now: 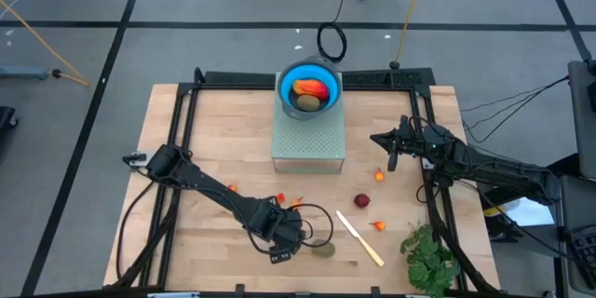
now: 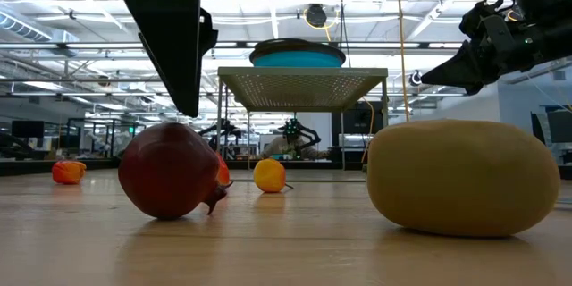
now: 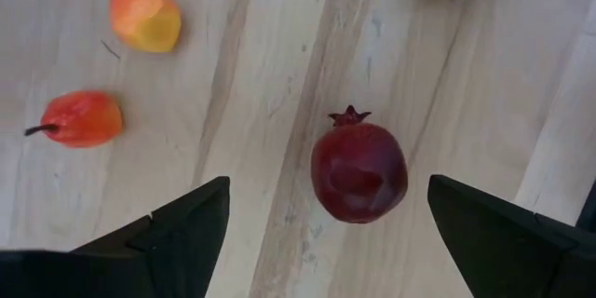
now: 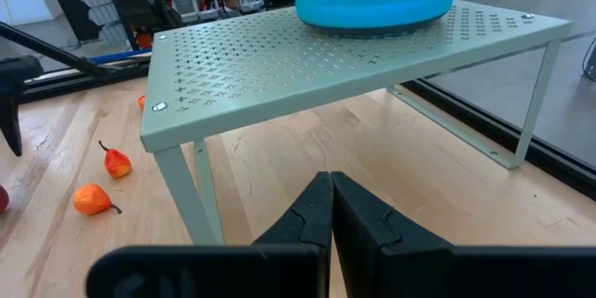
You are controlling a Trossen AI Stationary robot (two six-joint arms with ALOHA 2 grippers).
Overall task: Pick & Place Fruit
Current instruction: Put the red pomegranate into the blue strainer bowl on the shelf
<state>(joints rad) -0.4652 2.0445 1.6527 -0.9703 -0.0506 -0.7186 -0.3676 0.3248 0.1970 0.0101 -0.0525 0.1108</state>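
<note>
One dark red pomegranate [image 3: 358, 171] between spread left fingers [image 3: 177, 233]; two orange-red pears [image 3: 146, 18] nearby; right fingers [image 4: 372, 223] pressed together

L pincer [image 3: 326, 233] open above dark red fruit [image 3: 358, 171]

Left gripper [image 3: 326, 233] fingers spread wide; right gripper [image 4: 331, 219] fingers closed.

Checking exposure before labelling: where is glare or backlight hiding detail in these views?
Low view: bright ceiling lights silhouette the left gripper above the pomegranate. Left wrist view: even light, pomegranate sharp, the fingers solid black. High view: evenly lit, bowl clear.
</note>
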